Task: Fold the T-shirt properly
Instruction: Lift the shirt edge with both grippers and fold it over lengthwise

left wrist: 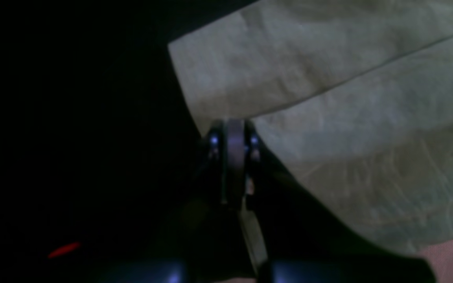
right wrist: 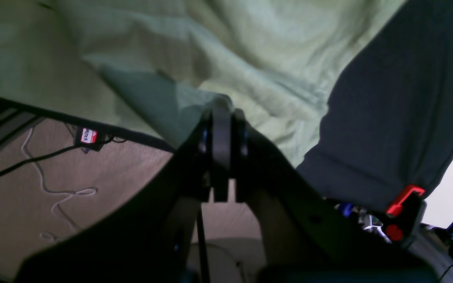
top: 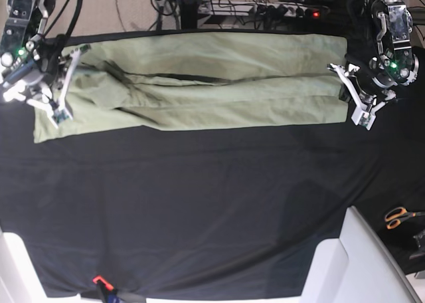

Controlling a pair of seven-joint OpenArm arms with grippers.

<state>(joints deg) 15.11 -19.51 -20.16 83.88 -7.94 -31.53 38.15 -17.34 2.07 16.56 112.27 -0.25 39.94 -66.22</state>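
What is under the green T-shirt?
The T-shirt lies on a black table cloth, which shows all around it. The shirt is folded into a long strip, so its lower layers and the cloth beneath are covered and cannot be seen.

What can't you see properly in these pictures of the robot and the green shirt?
- Left wrist view: the left gripper is dark and blurred; whether it pinches the T-shirt is unclear.
- Right wrist view: the right gripper hides the cloth edge behind it.
- Base view: the collar and label are folded out of sight; the scissors are cut off by the edge.
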